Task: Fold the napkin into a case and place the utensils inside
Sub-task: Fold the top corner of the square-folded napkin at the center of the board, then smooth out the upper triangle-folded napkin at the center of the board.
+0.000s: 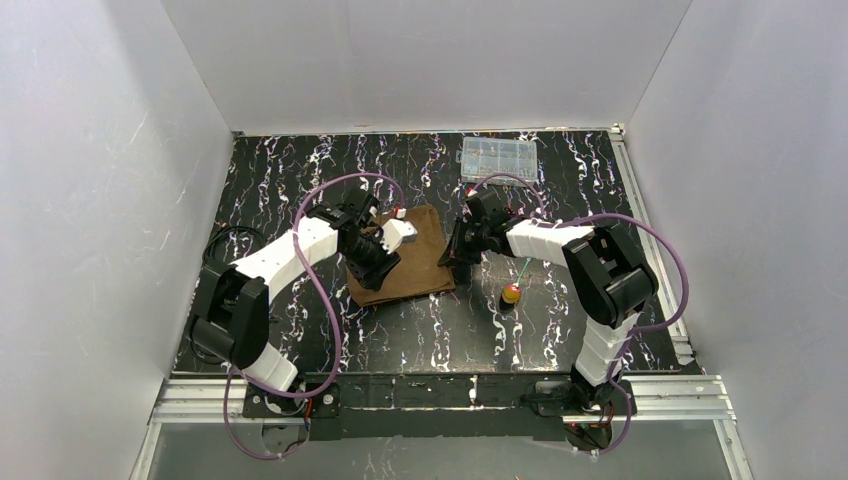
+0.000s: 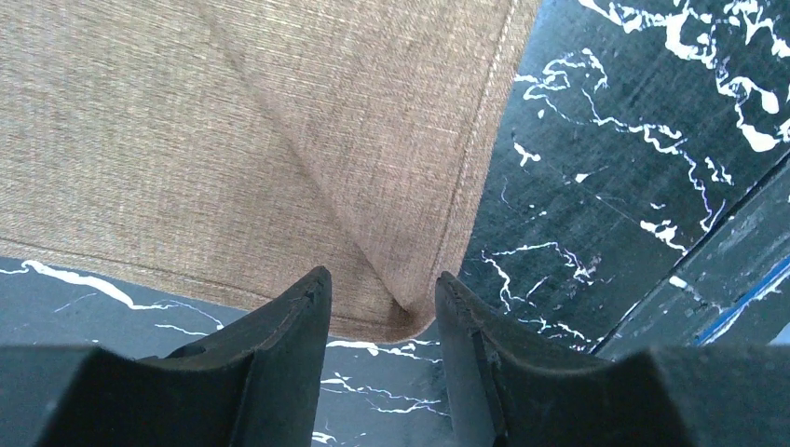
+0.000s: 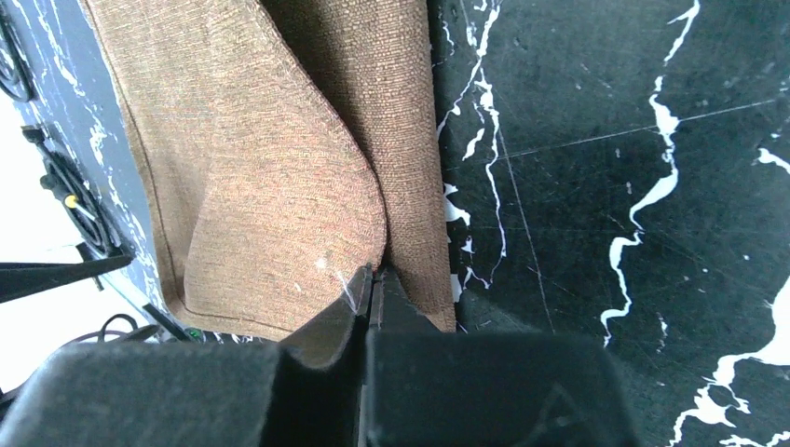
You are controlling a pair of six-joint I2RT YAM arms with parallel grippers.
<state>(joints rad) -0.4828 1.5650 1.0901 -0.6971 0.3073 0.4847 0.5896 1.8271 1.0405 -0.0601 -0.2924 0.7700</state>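
The brown napkin (image 1: pixel 415 262) lies flat on the black marbled table between the two arms. My left gripper (image 1: pixel 368 280) hovers low over the napkin's near-left corner (image 2: pixel 396 303). Its jaws are open, the corner lies in the gap between them, and nothing is clamped. My right gripper (image 1: pixel 458 258) is at the napkin's right edge, shut on a lifted fold of the cloth (image 3: pixel 279 214) that curls over the flat layer. One utensil with a gold-orange head (image 1: pixel 511 293) and a thin handle lies on the table right of the napkin.
A clear plastic compartment box (image 1: pixel 497 153) stands at the back, right of centre. White walls close in the table on three sides. A metal rail (image 1: pixel 440 392) runs along the near edge by the arm bases. Purple cables loop over both arms.
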